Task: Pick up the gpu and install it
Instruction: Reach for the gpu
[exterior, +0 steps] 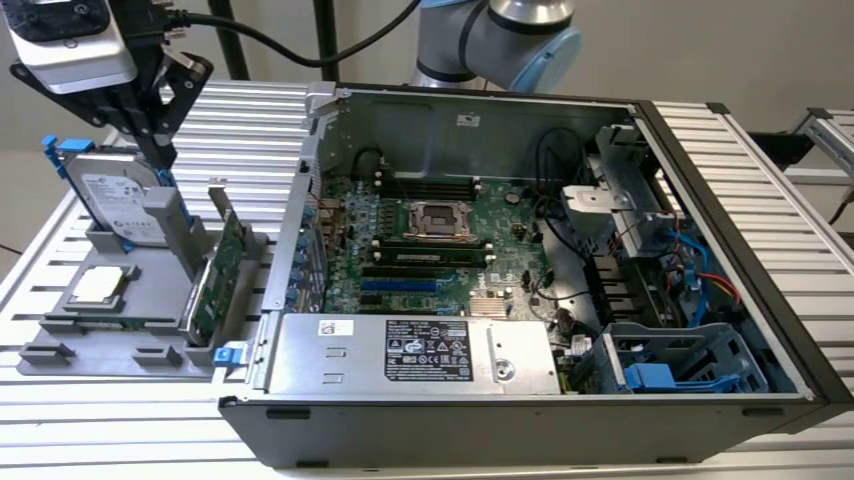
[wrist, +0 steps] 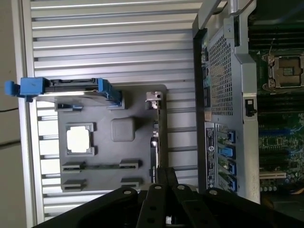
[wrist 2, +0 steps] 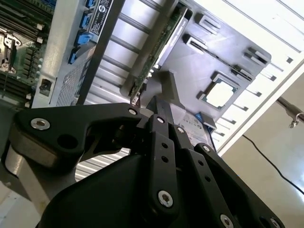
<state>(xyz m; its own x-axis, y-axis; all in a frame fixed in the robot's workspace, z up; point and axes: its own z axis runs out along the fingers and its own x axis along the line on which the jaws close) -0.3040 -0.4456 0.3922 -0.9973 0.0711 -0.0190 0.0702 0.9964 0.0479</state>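
Note:
The gpu (exterior: pixel 223 272) stands on its long edge in a slot of the grey holder (exterior: pixel 80 345) at the exterior view's left, green board showing, just outside the open computer case (exterior: pixel 534 420). In both wrist views it appears edge-on as a thin strip, the gpu (wrist: pixel 156 137) (wrist 2: pixel 159 50). My gripper (exterior: pixel 162 160) hangs above the holder's back part, between the hard drive and the gpu, touching neither. Its black fingers (wrist: pixel 161 178) look pressed together with nothing between them. The gripper (wrist 2: pixel 156 108) points down toward the card's end.
A silver hard drive in a blue frame (exterior: pixel 118 200) stands upright in the holder beside the gripper. A processor chip (exterior: pixel 102 285) lies flat on the holder. The case holds the motherboard (exterior: pixel 427 240) with blue slots (exterior: pixel 400 285), a power supply (exterior: pixel 414 355) and cables.

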